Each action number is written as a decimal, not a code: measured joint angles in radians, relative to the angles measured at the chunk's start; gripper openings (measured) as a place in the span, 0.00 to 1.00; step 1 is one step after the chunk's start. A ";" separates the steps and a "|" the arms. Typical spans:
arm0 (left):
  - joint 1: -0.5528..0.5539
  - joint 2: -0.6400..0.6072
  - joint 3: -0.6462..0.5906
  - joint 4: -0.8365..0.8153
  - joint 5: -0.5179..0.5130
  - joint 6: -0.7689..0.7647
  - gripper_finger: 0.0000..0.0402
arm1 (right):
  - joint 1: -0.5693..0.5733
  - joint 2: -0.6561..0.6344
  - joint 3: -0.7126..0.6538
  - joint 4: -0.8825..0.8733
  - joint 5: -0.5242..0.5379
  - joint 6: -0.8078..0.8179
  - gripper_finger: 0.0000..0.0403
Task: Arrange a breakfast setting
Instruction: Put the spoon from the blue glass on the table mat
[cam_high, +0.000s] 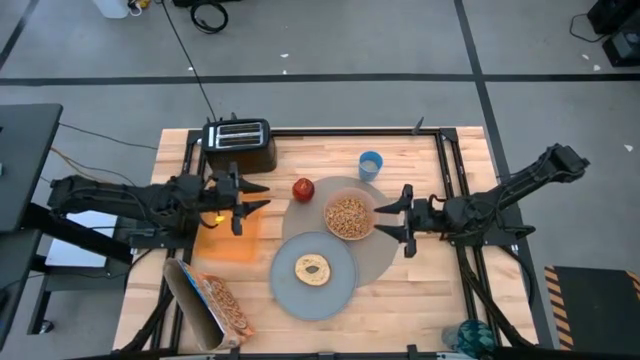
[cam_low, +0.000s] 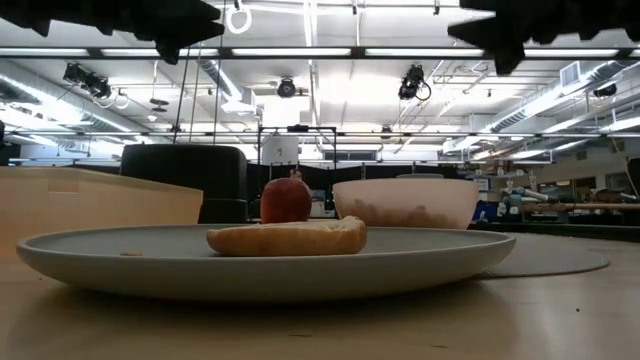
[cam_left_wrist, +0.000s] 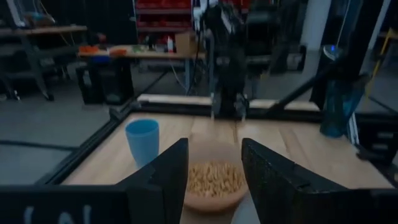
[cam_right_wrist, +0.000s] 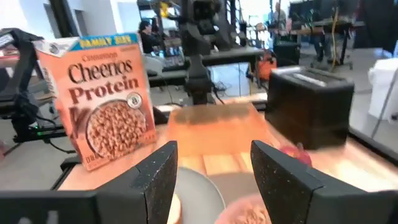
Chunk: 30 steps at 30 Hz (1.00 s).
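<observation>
Breakfast things sit grouped at the middle of a wooden table (cam_high: 420, 290) between two dark robot arms. A large round grey-tan mat (cam_high: 385, 255) carries a translucent pink bowl (cam_high: 349, 216) filled with cereal, and a smaller grey plate (cam_high: 313, 276) overlaps the mat's near-left edge with a bagel (cam_high: 313, 268) lying flat at its centre. A red apple (cam_high: 303, 188) stands just off the mat's far-left rim, and a small blue cup (cam_high: 370, 165) stands upright at the far side, beside the mat. No spoon can be made out.

The left gripper (cam_high: 257, 197) hovers over an orange translucent board (cam_high: 226, 240) left of the apple — its fingers stand apart with nothing between them. The right gripper (cam_high: 385, 219) hangs just right of the bowl, its fingers likewise spread and empty, pointing toward the bowl.

A black toaster (cam_high: 240, 143) sits at the far-left corner of the table, and a Cheerios cereal box (cam_high: 211, 302) stands at the near-left edge. From table height the bagel, the apple and the bowl line up behind the plate's rim.
</observation>
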 joint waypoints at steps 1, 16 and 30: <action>0.000 -0.003 -0.011 0.027 -0.003 0.000 0.39 | -0.002 -0.008 -0.012 -0.005 0.001 0.017 0.52; -0.002 -0.070 0.001 0.027 -0.031 0.028 0.39 | 0.140 0.096 0.610 -1.082 0.005 0.323 0.52; -0.001 -0.018 0.001 0.150 0.105 0.050 0.39 | 0.401 0.478 1.154 -1.549 -0.314 0.698 0.52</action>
